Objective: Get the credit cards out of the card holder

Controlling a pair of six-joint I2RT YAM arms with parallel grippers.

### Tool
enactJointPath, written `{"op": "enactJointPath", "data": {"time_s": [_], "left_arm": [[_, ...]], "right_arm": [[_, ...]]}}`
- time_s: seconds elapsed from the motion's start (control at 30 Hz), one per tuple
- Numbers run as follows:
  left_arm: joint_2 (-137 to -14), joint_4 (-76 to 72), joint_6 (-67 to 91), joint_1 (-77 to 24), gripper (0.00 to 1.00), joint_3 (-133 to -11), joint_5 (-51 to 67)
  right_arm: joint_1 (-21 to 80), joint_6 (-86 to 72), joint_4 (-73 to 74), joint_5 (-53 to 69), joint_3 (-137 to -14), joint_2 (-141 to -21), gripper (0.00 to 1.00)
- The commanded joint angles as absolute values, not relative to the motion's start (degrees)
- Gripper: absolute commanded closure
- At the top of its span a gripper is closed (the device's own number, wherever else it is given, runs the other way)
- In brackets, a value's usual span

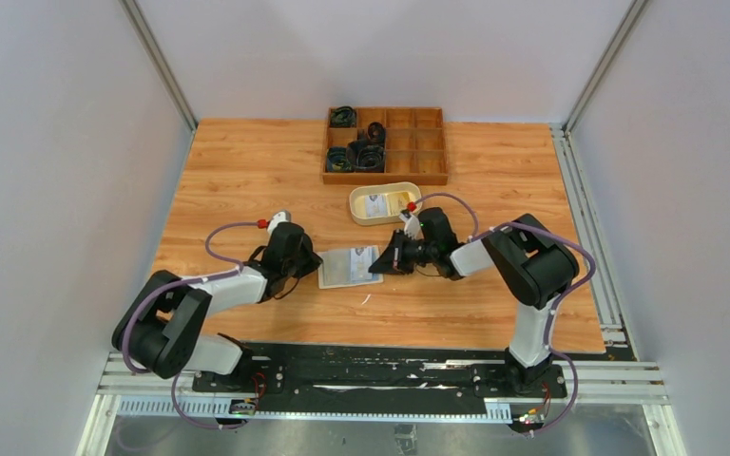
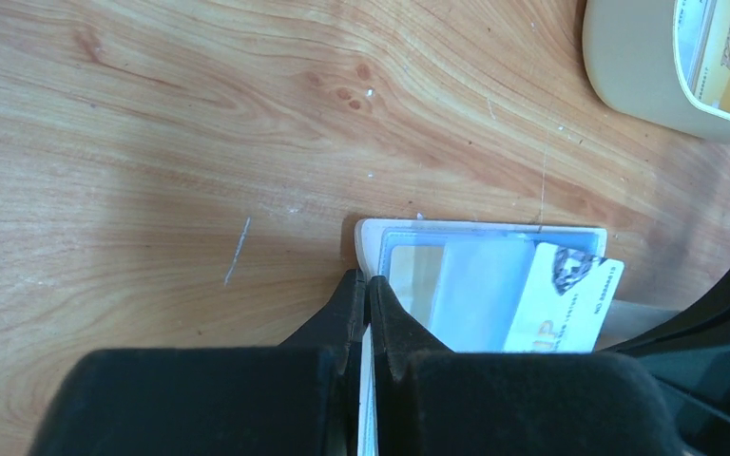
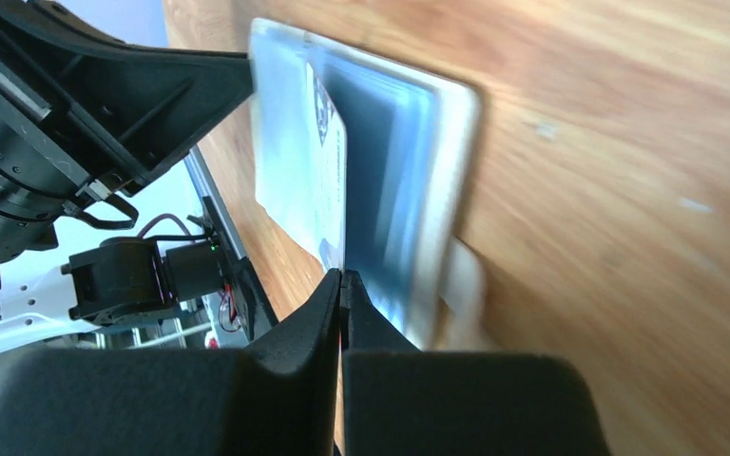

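The card holder (image 1: 340, 268) lies open on the table between my arms, pale pockets up. My left gripper (image 1: 318, 263) is shut on its left edge, seen close in the left wrist view (image 2: 368, 285). A pale credit card (image 2: 563, 302) with a dark diamond print sticks partway out of the holder's (image 2: 456, 271) right pocket. My right gripper (image 1: 376, 266) is shut on that card's edge; in the right wrist view the jaws (image 3: 340, 277) pinch the card (image 3: 309, 180) against the holder (image 3: 437, 171).
A cream oval dish (image 1: 386, 221) with a card (image 1: 374, 204) in it sits just behind the holder; its wall shows in the left wrist view (image 2: 627, 66). A wooden compartment tray (image 1: 428, 152) with black cables stands at the back.
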State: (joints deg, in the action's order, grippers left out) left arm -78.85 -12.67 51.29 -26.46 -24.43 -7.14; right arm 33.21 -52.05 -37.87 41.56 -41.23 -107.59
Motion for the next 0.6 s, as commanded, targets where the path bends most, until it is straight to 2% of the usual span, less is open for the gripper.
{"op": "enactJointPath", "data": {"time_s": [0.0,0.13,0.3,0.57], "left_arm": [[-77.81,-5.18,48.81,-26.63,1.00,-23.45,-11.04],[-77.23,-4.90,48.69,-26.64,1.00,-23.92,-10.72],[-76.79,-5.20,48.41,-26.63,1.00,-24.50,-9.84],[-72.42,-3.14,47.39,-26.63,1.00,-25.62,-9.16]], "right_arm": [[28.56,-48.63,-36.03,43.95,-38.12,-104.00,1.00],[26.24,-45.35,-30.04,44.75,-39.49,-99.49,1.00],[23.68,-40.77,-20.09,45.81,-47.51,-96.56,1.00],[19.20,-36.40,-9.13,47.19,-64.86,-102.11,1.00]]}}
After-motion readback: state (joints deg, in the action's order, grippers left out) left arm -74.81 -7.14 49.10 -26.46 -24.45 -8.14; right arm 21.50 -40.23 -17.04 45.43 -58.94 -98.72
